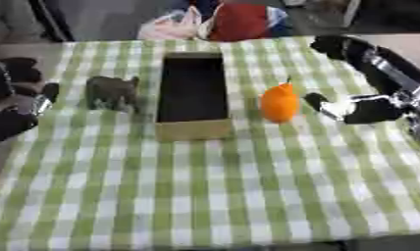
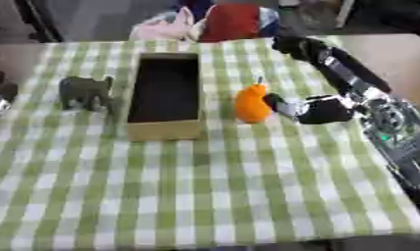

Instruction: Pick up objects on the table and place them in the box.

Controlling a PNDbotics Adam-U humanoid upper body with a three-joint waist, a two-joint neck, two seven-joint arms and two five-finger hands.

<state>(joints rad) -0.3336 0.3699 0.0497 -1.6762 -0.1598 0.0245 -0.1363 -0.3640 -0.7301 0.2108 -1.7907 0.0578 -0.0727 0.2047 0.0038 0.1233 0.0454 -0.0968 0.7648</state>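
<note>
The orange roundish toy (image 1: 279, 103) stands upright on the green-checked table (image 1: 213, 196), a little right of its centre, just beside the long cardboard box (image 1: 193, 93), which sits open and looks empty. On the box's other side, nearer the table's left edge, stands a dark elephant figure (image 1: 111, 91). The right hand (image 2: 315, 111) has its fingers spread wide and holds nothing, its fingertips (image 2: 275, 102) well above the table, not yet at the toy. The left hand (image 1: 23, 100) is at the table's left edge; whether its fingers are spread or curled I cannot tell. The toy looks light, rigid and smooth, likely a bit slippery, so I would take it round its widest part, low down, not by the thin stalk on top.
</note>
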